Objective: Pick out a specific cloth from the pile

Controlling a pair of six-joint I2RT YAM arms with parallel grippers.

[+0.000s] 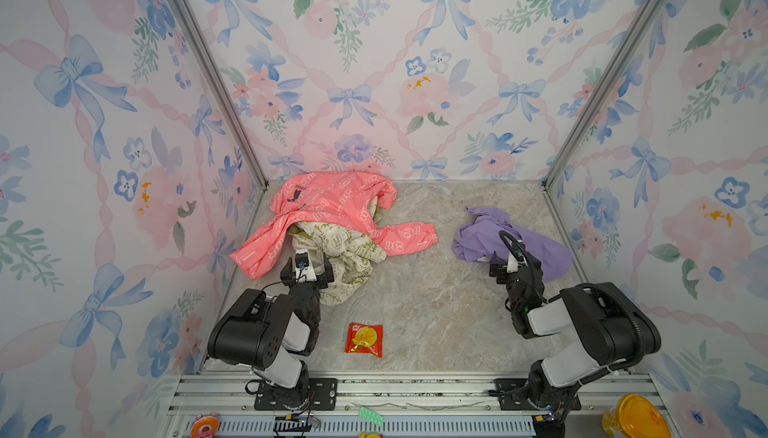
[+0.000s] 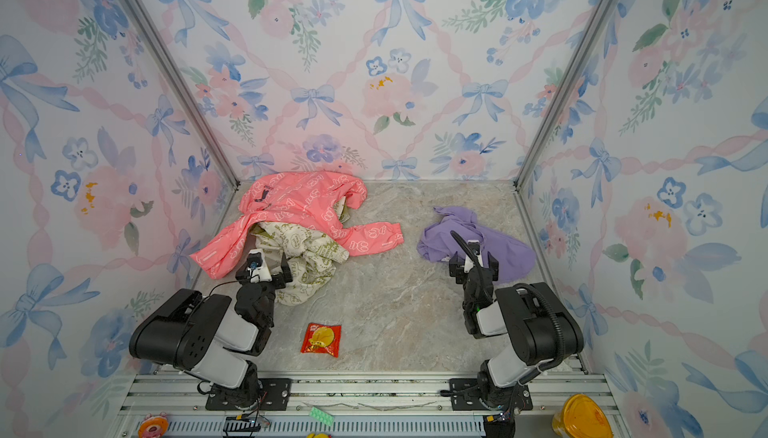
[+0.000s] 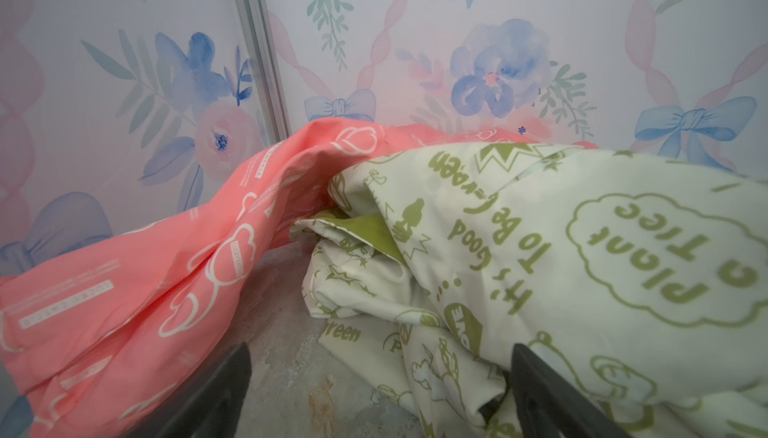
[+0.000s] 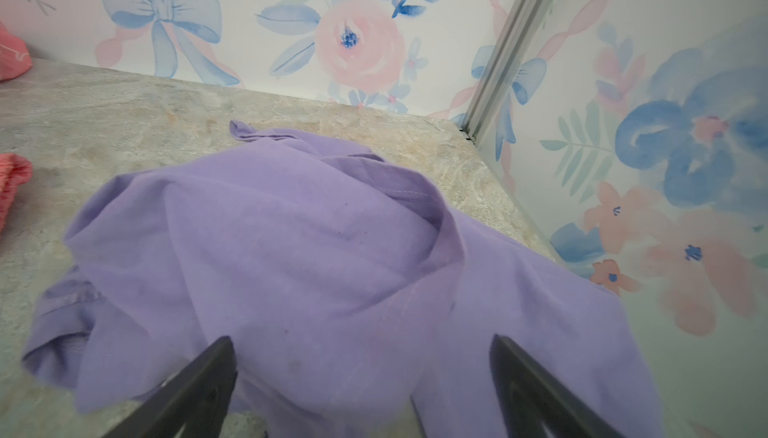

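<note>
Top views: cloth, crumpled, on the right side of the table, well apart from the pile at back left. Left gripper at the pile's near edge. Right gripper over the cloth's near edge. Packet alone in front.

Left wrist: left gripper spread wide, empty; cream garment beside one finger.

Right wrist: right gripper spread wide above the cloth, nothing pinched.
</note>
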